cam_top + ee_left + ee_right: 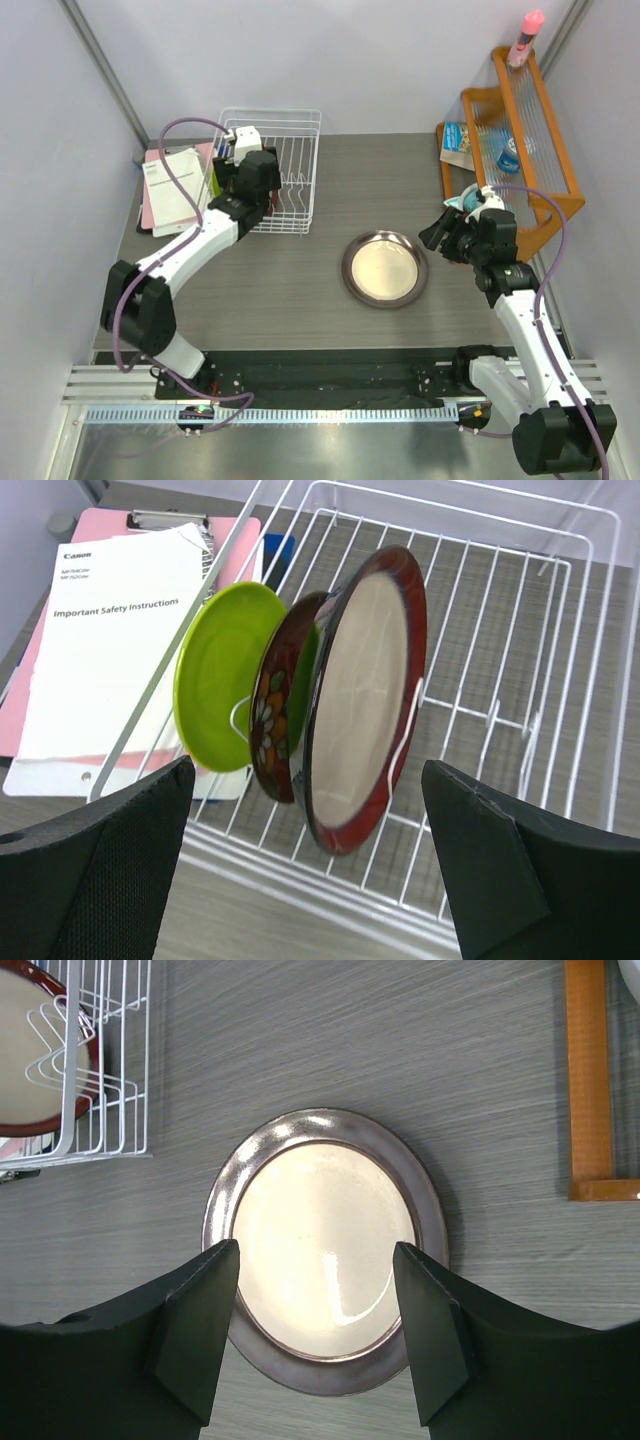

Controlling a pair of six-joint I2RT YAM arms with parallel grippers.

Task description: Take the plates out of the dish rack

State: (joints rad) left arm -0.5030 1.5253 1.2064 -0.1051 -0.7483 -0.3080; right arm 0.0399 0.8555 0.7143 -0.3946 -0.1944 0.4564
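Note:
Three plates stand on edge in the white wire dish rack [297, 150]. In the left wrist view they are a dark-red-rimmed plate with a cream centre [365, 695], a glossy red plate with a floral underside [278, 720] and a smaller lime green plate [220, 675]. My left gripper [308, 780] is open and empty, above the rack [520, 680], with its fingers either side of the dark-red-rimmed plate's near edge, not touching it. The grey-rimmed plate [385, 268] lies flat on the table. My right gripper [318, 1260] is open and empty to the right of that plate [320, 1210].
A pink clipboard with a white manual [175, 190] lies left of the rack. An orange slatted shelf [520, 140] stands at the back right with packets and a pink-capped bottle [525, 35]. Grey walls close in both sides.

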